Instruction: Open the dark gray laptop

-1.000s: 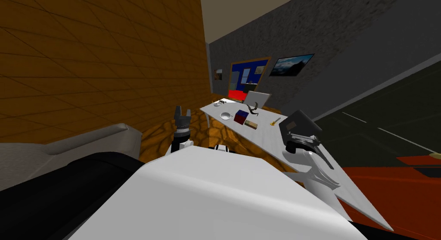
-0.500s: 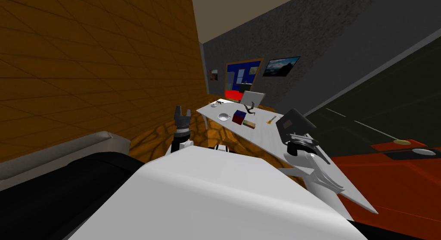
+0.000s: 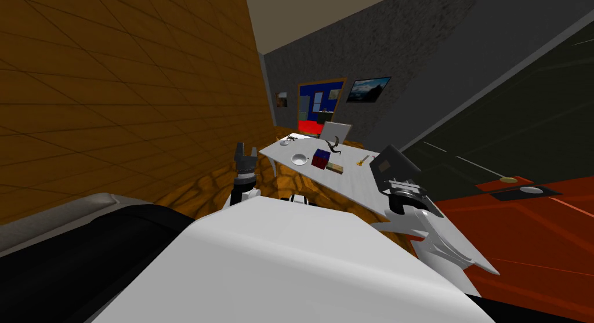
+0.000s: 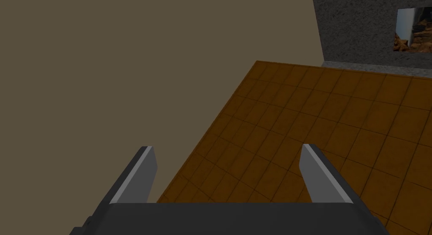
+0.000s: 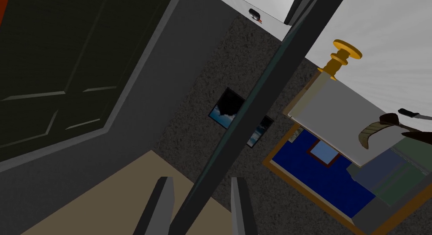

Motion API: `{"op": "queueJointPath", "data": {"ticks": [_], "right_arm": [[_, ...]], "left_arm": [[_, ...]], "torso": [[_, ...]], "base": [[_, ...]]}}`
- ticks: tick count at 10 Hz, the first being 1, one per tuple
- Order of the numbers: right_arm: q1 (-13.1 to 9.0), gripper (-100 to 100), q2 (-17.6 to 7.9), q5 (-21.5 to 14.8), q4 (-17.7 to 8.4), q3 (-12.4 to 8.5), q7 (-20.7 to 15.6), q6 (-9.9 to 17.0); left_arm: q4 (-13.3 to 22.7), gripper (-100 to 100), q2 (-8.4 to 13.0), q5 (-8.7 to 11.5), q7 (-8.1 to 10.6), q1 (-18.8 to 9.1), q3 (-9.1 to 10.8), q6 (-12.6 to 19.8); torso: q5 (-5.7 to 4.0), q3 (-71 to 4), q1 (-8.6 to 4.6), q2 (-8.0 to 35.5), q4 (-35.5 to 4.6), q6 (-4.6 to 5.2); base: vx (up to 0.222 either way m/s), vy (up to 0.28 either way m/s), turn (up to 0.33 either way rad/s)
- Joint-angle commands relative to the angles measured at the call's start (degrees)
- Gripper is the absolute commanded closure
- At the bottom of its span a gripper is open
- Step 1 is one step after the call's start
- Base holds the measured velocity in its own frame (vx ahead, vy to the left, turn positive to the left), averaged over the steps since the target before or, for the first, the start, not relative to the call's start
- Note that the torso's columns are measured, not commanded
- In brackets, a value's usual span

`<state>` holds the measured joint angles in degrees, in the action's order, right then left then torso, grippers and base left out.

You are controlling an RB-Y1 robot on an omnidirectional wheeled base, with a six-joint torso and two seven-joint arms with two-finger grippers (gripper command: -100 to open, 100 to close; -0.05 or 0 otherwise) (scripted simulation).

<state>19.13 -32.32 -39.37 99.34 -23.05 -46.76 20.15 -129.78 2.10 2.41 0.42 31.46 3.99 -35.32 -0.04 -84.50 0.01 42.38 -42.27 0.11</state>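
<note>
1. Room with a brown tiled wall (image 3: 116,93) toward 9 o'clock and a rough dark grey wall (image 3: 435,47) toward 1 o'clock.
2. Long white table (image 3: 354,183), running from 4 o'clock up toward 12 in the head view.
3. Dark gray laptop (image 3: 393,163) on the table's near half, lid partly raised and tilted. In the right wrist view, lid's long edge passing straight between the fingers.
4. Right gripper (image 3: 406,193) at 5 o'clock of the lid, touching it, open around that edge. Plainly the nearer arm, so judged the one to swing the lid further up.
5. Left gripper (image 3: 245,152) at 9 o'clock of the laptop, well apart, fingers spread wide and holding nothing.
6. Farther along the table toward 11 o'clock: a light grey open laptop (image 3: 335,131), a white bowl (image 3: 299,159), a red-and-blue cube (image 3: 321,158).
</note>
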Motion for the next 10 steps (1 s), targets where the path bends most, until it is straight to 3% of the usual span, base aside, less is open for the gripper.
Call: {"op": "queueJointPath", "data": {"ticks": [1, 10], "right_arm": [[-0.4, 100, -0.9, 2.0, -0.4, 0.3, 1.1, 0.5], [-3.8, 100, -8.1, 16.8, -3.3, 2.5, 9.3, 6.0]], "left_arm": [[0.0, 0, 0.0, 0.0, 0.0, 0.0, 0.0, 0.0], [0.0, 0, 0.0, 0.0, 0.0, 0.0, 0.0, 0.0]], "torso": [[0.01, 0.0, -0.08, 0.0, 0.0, -0.13], [0.04, -0.1, -0.1, -0.1, 0.0, -0.1]], "base": [[-0.024, -0.014, 0.047], [-0.065, -0.071, 0.06]]}}
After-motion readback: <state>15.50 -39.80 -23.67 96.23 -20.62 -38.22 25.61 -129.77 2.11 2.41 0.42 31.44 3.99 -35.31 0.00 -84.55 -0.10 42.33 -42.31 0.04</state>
